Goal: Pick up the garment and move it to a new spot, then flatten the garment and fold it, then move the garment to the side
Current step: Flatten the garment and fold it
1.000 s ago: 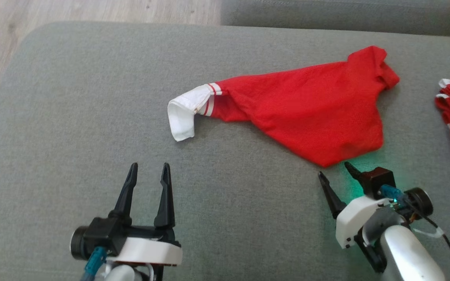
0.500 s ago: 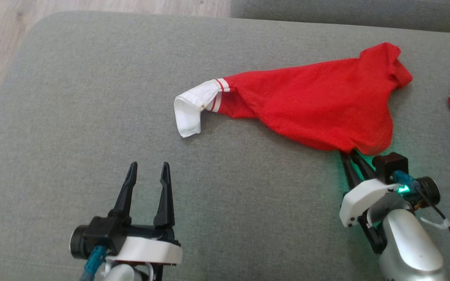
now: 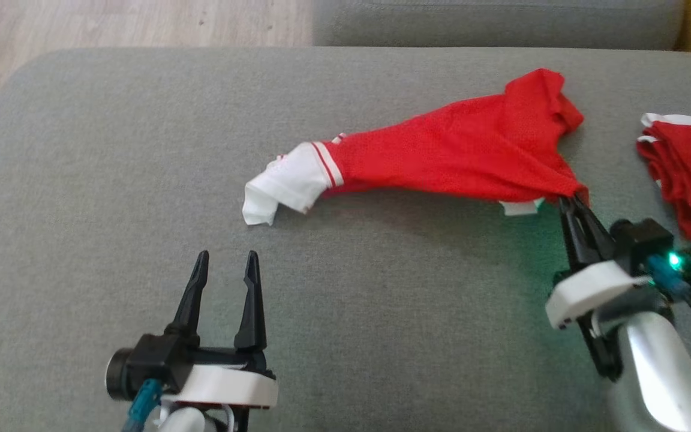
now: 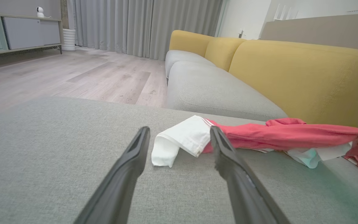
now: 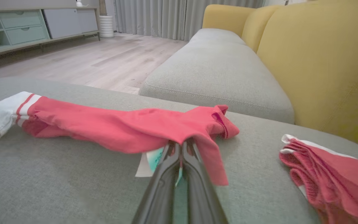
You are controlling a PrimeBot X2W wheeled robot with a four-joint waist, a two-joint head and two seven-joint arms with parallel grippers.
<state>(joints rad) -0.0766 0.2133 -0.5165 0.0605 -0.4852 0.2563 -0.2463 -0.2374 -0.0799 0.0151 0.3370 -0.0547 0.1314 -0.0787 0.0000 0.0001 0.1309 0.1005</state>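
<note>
The garment (image 3: 459, 156) is a red mesh piece with a white, red-striped band (image 3: 288, 183) at its left end, stretched across the grey cushion (image 3: 111, 180). My right gripper (image 3: 570, 201) is shut on the garment's lower right edge and holds that end lifted off the cushion; the right wrist view shows the red cloth (image 5: 129, 127) draped over the closed fingertips (image 5: 180, 146), a white label hanging beside them. My left gripper (image 3: 225, 261) stands open near the front, empty, a short way in front of the white band (image 4: 182, 138).
A second red garment (image 3: 687, 174) with white trim lies bunched at the cushion's right edge. Behind are another grey seat (image 4: 210, 93) and yellow backrests (image 4: 303, 81). Wooden floor (image 3: 111, 24) lies beyond the cushion's far left corner.
My right gripper has shut on the garment's near right edge and lifted it, pulling the cloth from a spread shape into a long narrow band. The left gripper stayed put. The head camera shifted.
</note>
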